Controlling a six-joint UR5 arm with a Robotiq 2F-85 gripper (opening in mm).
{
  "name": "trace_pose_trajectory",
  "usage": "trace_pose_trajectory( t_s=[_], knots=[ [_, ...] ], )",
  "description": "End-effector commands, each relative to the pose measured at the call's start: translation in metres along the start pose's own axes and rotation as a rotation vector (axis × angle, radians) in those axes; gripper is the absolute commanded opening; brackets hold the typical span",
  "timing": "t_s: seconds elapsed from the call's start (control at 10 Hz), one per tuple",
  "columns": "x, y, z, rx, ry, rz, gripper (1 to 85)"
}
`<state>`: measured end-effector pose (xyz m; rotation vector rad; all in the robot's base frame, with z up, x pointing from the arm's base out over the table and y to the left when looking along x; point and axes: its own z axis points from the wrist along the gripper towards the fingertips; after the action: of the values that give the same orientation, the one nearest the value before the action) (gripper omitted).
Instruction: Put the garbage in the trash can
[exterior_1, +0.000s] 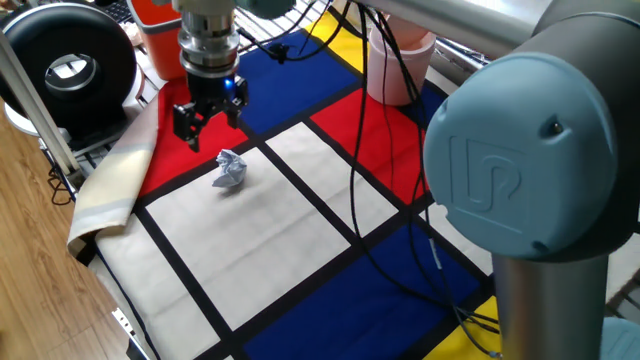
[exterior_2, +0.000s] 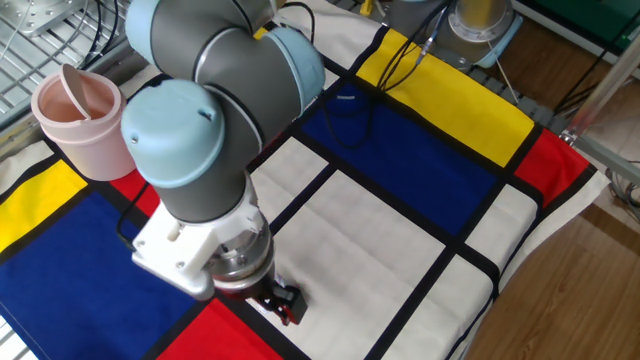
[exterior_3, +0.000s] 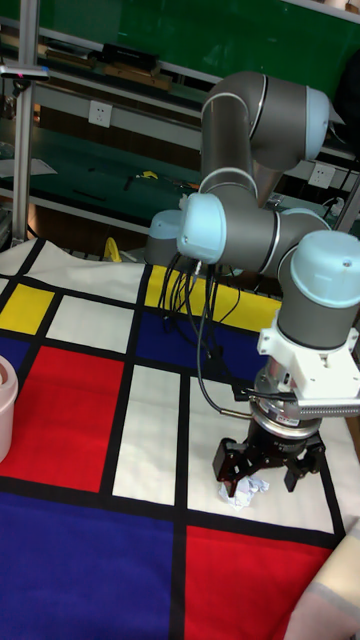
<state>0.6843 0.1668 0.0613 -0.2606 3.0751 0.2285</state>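
In one fixed view we find our gripper hanging over the red panel of the checkered cloth, its two fingers spread apart and holding nothing. Left of it and further back sits a round black device; directly behind it stands the orange bin. Just in front of the fingertips, slightly to their right, the garbage lies loose on the white panel, near the black line, apart from the fingers. Well off to the gripper's right, at the far edge of the cloth, stands the trash can, partly crossed by hanging cables.

In the other fixed view our wrist covers the wad, and the trash can stands far from the gripper. In the tall fixed view the garbage rests on the cloth between and just below the spread fingers of the gripper.
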Motion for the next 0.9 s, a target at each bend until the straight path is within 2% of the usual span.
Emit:
trace_pose_trajectory(
  t_s=[0.0, 0.5, 0.6, 0.8],
  knots=[
    [-0.003, -0.001, 0.009, -0.006, -0.017, -0.009, 81.7],
    [0.008, -0.011, 0.027, 0.01, -0.046, -0.002, 80.3],
    [0.011, -0.012, 0.032, 0.017, -0.06, 0.002, 80.3],
    [0.015, -0.015, 0.035, 0.037, -0.064, 0.007, 78.7]
  ],
)
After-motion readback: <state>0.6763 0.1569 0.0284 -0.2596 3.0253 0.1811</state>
